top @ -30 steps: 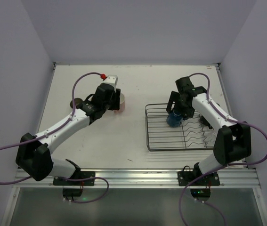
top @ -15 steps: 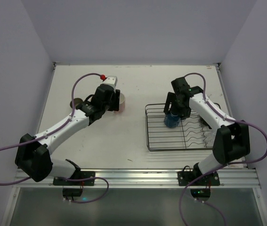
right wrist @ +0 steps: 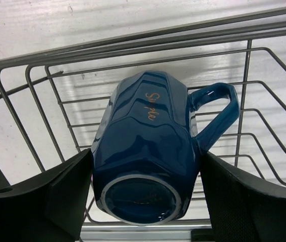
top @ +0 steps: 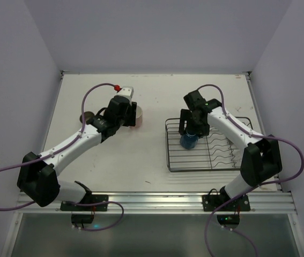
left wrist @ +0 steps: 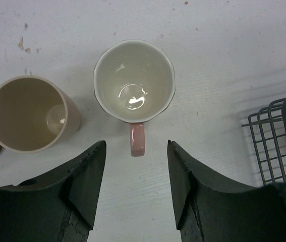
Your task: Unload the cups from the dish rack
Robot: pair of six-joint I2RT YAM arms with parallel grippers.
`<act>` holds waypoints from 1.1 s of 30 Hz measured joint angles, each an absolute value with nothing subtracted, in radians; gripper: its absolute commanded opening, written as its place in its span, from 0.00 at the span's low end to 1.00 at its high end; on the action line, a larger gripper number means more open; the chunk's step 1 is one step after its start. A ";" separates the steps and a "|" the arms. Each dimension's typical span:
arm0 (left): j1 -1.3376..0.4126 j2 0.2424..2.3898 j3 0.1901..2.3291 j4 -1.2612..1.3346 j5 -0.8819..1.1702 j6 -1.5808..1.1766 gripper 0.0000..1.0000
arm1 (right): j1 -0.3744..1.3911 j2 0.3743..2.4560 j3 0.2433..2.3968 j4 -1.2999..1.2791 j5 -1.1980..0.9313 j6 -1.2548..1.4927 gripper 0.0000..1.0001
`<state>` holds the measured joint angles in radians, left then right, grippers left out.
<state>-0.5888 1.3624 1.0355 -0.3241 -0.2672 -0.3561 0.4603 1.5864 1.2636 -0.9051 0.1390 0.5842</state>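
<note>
**Blue mug held at the rack**

The right gripper (right wrist: 145, 169) squeezes the tipped blue mug (right wrist: 143, 126) from both sides, at the left end of the rack (top: 168, 144) by the desk's (top: 157, 96) right edge. The left gripper (left wrist: 135, 151) hangs half open over the pink mug (left wrist: 134, 80), beside a beige mug (left wrist: 26, 113).

both arms are built of smooth white shells (top: 82, 140) joined by blocky black joints (top: 36, 179). a thin purple cable (top: 103, 83) comes out just behind each claw and runs back to the base. on the left arm it carries a small red fitting (top: 117, 87) right behind the left claw (left wrist: 135, 151). that claw's fingers (left wrist: 82, 181) are dark grey, matte and wedge-shaped, with flat inner faces. the right claw (right wrist: 145, 171) has broad black fingers with a finely grained surface. a tiny green light (top: 207, 101) glows on the black housing behind the right claw.
</note>
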 measured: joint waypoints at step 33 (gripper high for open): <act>-0.589 1.353 1.034 -0.324 -0.231 -0.356 0.54 | 0.567 1.499 1.169 -0.863 0.065 0.215 0.30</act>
